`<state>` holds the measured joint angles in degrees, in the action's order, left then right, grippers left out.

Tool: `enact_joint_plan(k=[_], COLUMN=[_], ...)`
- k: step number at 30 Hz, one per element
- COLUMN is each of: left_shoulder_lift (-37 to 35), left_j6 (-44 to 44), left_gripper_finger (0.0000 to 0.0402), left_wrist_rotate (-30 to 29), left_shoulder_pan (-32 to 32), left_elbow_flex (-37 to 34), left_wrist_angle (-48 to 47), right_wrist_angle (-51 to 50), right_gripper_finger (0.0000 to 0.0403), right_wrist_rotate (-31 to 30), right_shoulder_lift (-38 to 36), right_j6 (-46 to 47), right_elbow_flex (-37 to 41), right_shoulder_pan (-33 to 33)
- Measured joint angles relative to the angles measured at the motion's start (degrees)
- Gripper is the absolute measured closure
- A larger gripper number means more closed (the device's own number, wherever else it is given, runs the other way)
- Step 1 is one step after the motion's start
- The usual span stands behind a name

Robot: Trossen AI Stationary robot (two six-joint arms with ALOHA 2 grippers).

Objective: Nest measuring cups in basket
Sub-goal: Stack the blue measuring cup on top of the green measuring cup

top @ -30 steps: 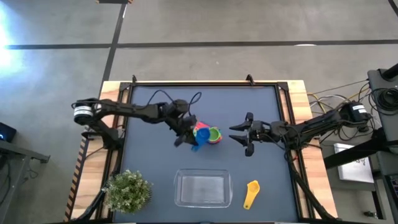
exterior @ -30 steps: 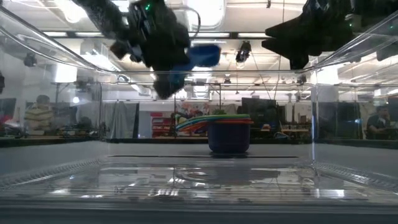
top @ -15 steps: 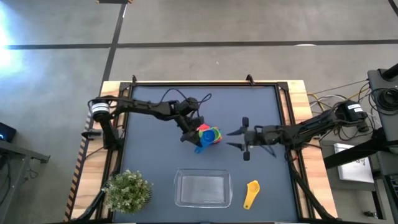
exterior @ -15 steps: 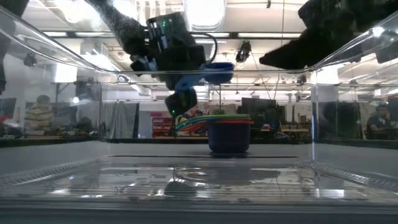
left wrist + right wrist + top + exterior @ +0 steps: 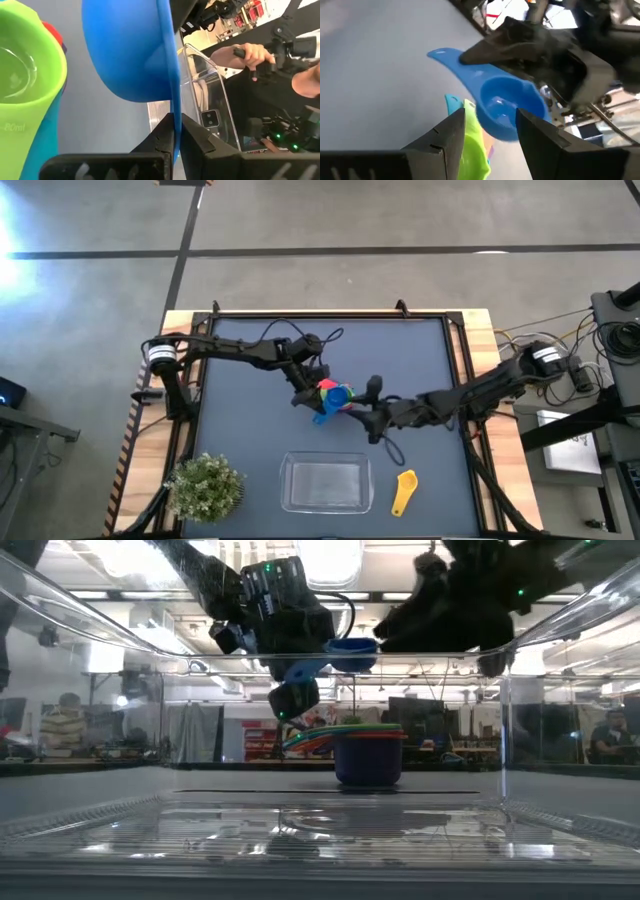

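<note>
Take the nested stack of measuring cups (image 5: 336, 396) as your landmark: it sits on the mat at the table's middle, with the green cup (image 5: 25, 100) open at its top. Your left gripper (image 5: 174, 131) is clamped on the handle of the blue cup (image 5: 337, 394), holding it in the air just above the stack; the low view shows a clear gap between the blue bowl and the stack's rims. The blue cup's long axis runs from the bowl over the stack out toward the basket (image 5: 326, 483) side, where the handle tip shows.

Your right gripper (image 5: 490, 127) is right beside the stack on its right, jaws partly open and holding nothing, with the blue bowl directly ahead of them. So both arms crowd the same spot, and that is your main hazard: lowering the blue cup, I judge, calls for a short straight descent, and the right fingers leave little side room.

The basket lies well apart from the stack toward the near table edge, nothing in it. The yellow cup (image 5: 403, 491) lies just beside the basket's right wall, nearer your right arm. The plant (image 5: 205, 486) stands off the basket's left side, away from either path.
</note>
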<state>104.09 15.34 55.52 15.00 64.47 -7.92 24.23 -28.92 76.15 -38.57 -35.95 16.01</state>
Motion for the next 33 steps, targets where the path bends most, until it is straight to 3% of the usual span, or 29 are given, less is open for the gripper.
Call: enact_joint_plan(k=[4,12,20,24,27,33], left_shoulder_lift=[0.0,0.04,0.03,-0.23,-0.5,-1.44], left_j6=[-0.58,-0.56,-5.46,-7.07,-11.1,-15.99], left_gripper_finger=[0.0402,0.0401,0.0381,0.0345,0.032,0.0296], left_wrist_rotate=[-0.16,-1.08,-1.77,-2.76,-8.12,-32.56], left_shoulder_pan=[0.0,0.09,0.04,0.72,1.75,1.75], left_elbow_flex=[-0.03,-0.09,-0.03,0.85,3.35,10.32], left_wrist_angle=[-0.09,-0.32,-1.61,-7.0,-16.5,-31.98], right_wrist_angle=[-2.18,-2.61,-3.74,-4.96,-9.8,-21.76], right_gripper_finger=[0.0239,0.027,0.038,0.039,0.0393,0.0393], right_wrist_rotate=[-2.06,-18.45,-18.31,-18.83,-18.05,-14.04], right_shoulder_lift=[5.58,15.22,17.83,16.67,14.83,13.08], right_j6=[-3.89,-10.45,-11.49,-9.2,-4.68,7.99], right_elbow_flex=[-3.77,-9.09,-10.26,-10.26,-11.11,-14.08], right_shoulder_pan=[0.02,0.09,0.7,0.92,0.84,0.66])
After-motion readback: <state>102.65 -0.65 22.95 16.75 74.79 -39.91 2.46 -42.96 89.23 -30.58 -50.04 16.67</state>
